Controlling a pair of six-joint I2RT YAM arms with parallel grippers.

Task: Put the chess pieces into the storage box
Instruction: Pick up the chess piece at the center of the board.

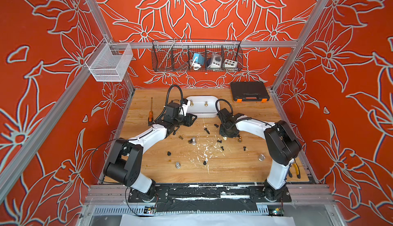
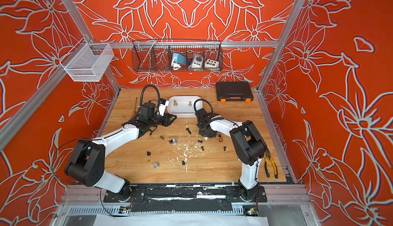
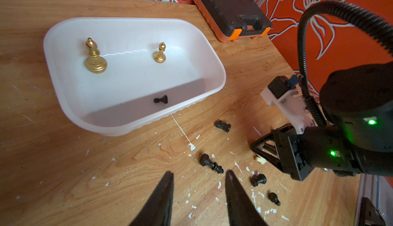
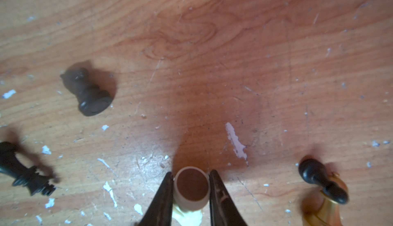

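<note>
The white storage box (image 1: 201, 110) stands at the back middle of the table. It holds two gold chess pieces (image 3: 95, 57) standing upright and a small black one (image 3: 161, 99) lying on its side. Several black, silver and brass chess pieces (image 1: 193, 141) lie scattered on the wood in front of it. My right gripper (image 4: 191, 172) is down at the table, shut on a cream chess piece (image 4: 191, 189) whose round base faces the wrist camera; it also shows as the cream chess piece (image 1: 224, 138) in a top view. My left gripper (image 3: 198, 172) hovers open and empty beside the box's near left corner.
A black case with orange latches (image 1: 249, 91) lies at the back right. An orange-handled screwdriver (image 1: 151, 112) lies along the left edge and yellow-handled pliers (image 2: 270, 165) at the front right. A wire basket (image 1: 196, 55) and a white mesh basket (image 1: 109, 62) hang above the table.
</note>
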